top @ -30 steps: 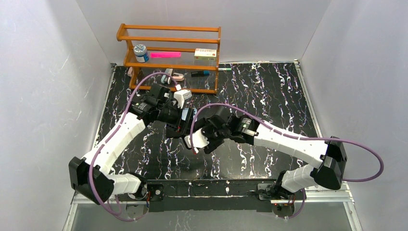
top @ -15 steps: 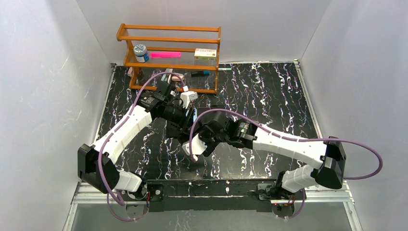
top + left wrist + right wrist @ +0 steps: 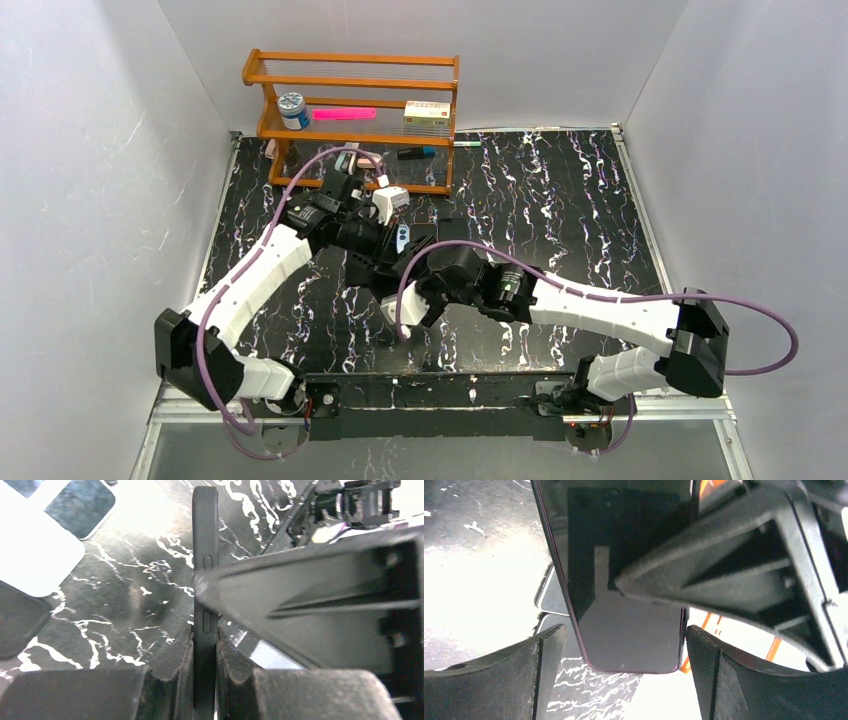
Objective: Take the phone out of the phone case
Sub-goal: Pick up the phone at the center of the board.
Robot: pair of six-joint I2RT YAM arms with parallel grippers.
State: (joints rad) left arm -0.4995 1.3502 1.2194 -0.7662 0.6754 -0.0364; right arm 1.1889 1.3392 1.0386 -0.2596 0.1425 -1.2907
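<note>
The phone in its black phone case (image 3: 205, 555) stands on edge above the marbled table, its side buttons facing the left wrist camera. My left gripper (image 3: 205, 645) is shut on the case's lower edge, one finger pad on each face. In the right wrist view the phone's dark screen (image 3: 634, 635) with a purple rim sits between the spread fingers of my right gripper (image 3: 625, 630), which is open and touches neither side. From above, both grippers meet mid-table at the phone (image 3: 401, 238); the left gripper (image 3: 385, 235) comes from the left, the right gripper (image 3: 420, 262) from the right.
An orange wooden rack (image 3: 350, 120) stands at the back left, holding a jar (image 3: 293, 108), a pink item (image 3: 343, 114) and a box (image 3: 427, 112). Small items lie under it. White walls close in three sides. A white square object (image 3: 35, 555) lies on the table left of the case.
My left gripper has swung right and closed on the phone case. The right gripper has opened a little and shifted left around the phone.
</note>
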